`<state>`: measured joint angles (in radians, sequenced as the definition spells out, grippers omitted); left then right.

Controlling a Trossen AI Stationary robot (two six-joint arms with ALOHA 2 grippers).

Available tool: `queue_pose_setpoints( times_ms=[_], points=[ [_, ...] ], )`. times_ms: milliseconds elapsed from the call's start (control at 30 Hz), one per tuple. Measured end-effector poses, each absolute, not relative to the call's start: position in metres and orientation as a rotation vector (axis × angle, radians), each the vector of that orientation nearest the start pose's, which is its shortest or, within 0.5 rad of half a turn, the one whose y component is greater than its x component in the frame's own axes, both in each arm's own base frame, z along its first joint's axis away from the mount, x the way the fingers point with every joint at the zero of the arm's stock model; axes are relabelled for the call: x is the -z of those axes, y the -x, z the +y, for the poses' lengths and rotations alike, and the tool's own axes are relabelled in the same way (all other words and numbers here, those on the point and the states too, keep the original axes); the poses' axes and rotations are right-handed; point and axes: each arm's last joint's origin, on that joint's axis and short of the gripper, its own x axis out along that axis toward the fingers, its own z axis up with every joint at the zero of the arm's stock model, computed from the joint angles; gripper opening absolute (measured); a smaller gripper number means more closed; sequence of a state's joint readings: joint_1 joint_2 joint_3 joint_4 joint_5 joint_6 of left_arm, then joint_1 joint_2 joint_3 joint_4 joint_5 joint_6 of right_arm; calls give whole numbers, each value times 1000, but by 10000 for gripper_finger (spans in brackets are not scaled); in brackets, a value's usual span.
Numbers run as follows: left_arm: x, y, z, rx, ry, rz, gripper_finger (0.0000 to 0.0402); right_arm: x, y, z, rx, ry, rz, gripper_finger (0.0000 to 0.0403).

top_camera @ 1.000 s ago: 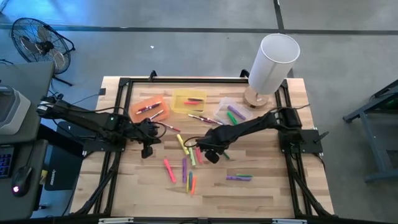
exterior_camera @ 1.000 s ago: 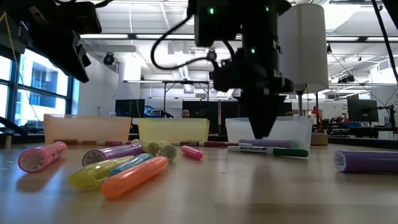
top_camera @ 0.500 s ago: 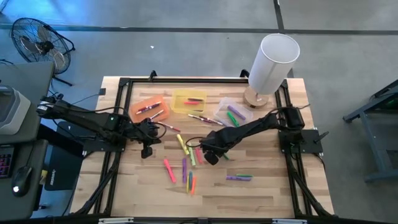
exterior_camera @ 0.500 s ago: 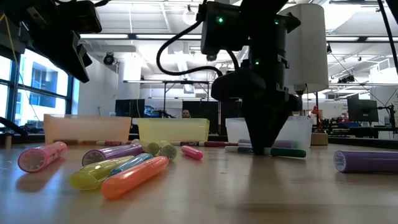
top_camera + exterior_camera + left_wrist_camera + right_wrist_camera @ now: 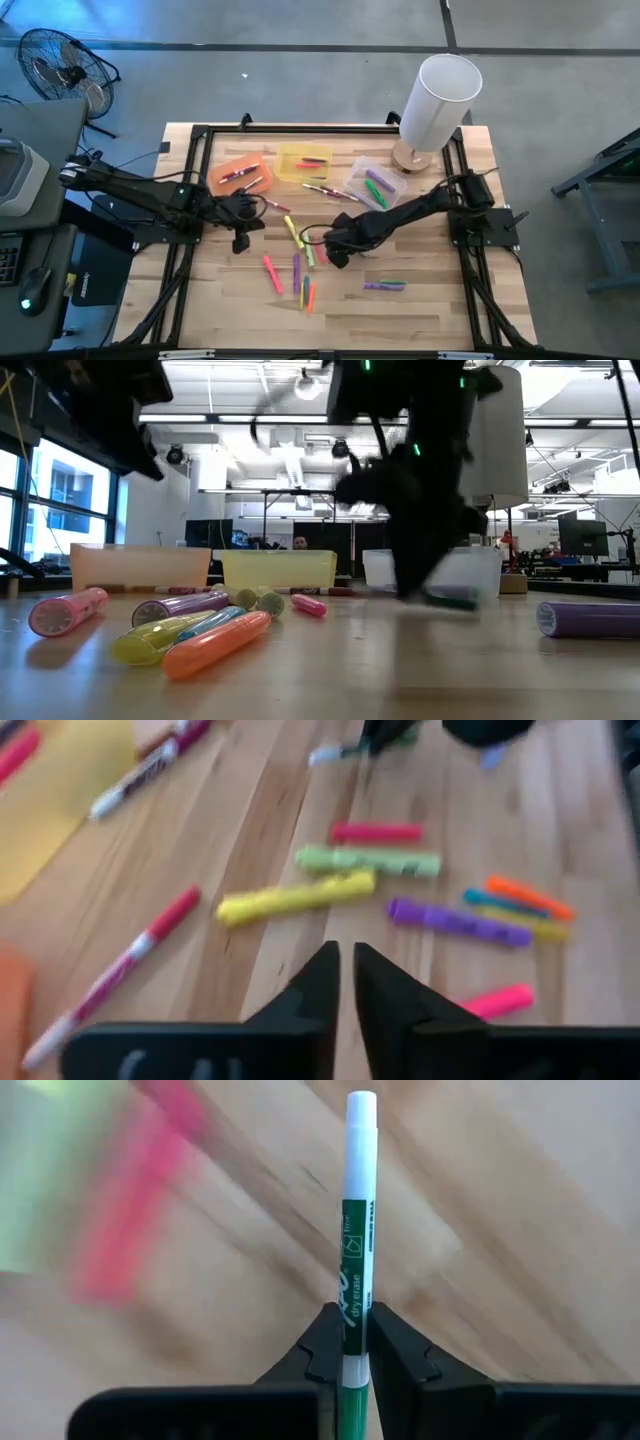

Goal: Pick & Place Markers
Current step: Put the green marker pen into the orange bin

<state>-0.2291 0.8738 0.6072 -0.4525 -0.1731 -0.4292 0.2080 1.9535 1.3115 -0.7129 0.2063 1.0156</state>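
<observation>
Several short markers (image 5: 300, 262) in pink, yellow, green, purple and orange lie loose on the wooden table, and show near the camera in the low view (image 5: 200, 635). My right gripper (image 5: 335, 250) is low over the table's middle, shut on a green-and-white dry-erase marker (image 5: 353, 1230). In the low view this marker (image 5: 450, 600) is a blur at table height. My left gripper (image 5: 241, 238) hangs shut above the table left of the scatter and holds nothing; its wrist view (image 5: 345, 952) looks down on the yellow, green and purple markers. My right gripper pinches the green marker's barrel (image 5: 349, 1315) between its two fingers, just behind the printed label. The white end points away past the fingertips and the green end runs back between the fingers. The fingers come from above, slanting down. I cannot tell whether the marker is off the table.
Along the far side stand an orange bin (image 5: 240, 175), a yellow bin (image 5: 303, 162) and a clear bin (image 5: 372, 182), each with markers in it. A tall white cylinder (image 5: 438, 100) stands at the far right corner. A purple marker and a green marker lie near the right.
My right gripper has come down onto the green marker that lay on the table, shifting slightly toward the near left. It and the marker are now blurred with motion. My left gripper has shifted a little toward the table's right.
</observation>
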Motion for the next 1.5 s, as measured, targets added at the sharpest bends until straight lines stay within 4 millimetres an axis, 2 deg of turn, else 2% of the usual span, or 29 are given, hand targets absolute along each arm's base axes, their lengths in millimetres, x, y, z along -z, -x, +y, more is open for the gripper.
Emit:
queue_pose_setpoints(
  times_ms=[67, 333, 433, 567, 967, 1300, 1500],
  points=[
    [-239, -175, -35, -94, 263, 659, 62, -179, -367, 72, 621, -601, 1057, 21],
    [-253, -195, -37, -120, 226, 428, 174, -247, -388, 77, 433, -556, 516, 23],
    [-257, -202, -39, -114, 244, 354, 195, -265, -397, 80, 361, -496, 343, 23],
    [-264, -208, -41, -86, 266, 270, 202, -285, -404, 81, 288, -444, 160, 20],
    [-281, -212, -42, -25, 307, 100, 202, -296, -406, 77, 319, -343, 55, 19],
    [-283, -213, -43, -1, 302, 74, 202, -300, -408, 67, 304, -353, 20, 19],
    [-284, -223, -44, -38, 317, 0, 202, -303, -410, 62, 284, -340, -4, 20]
  ],
)
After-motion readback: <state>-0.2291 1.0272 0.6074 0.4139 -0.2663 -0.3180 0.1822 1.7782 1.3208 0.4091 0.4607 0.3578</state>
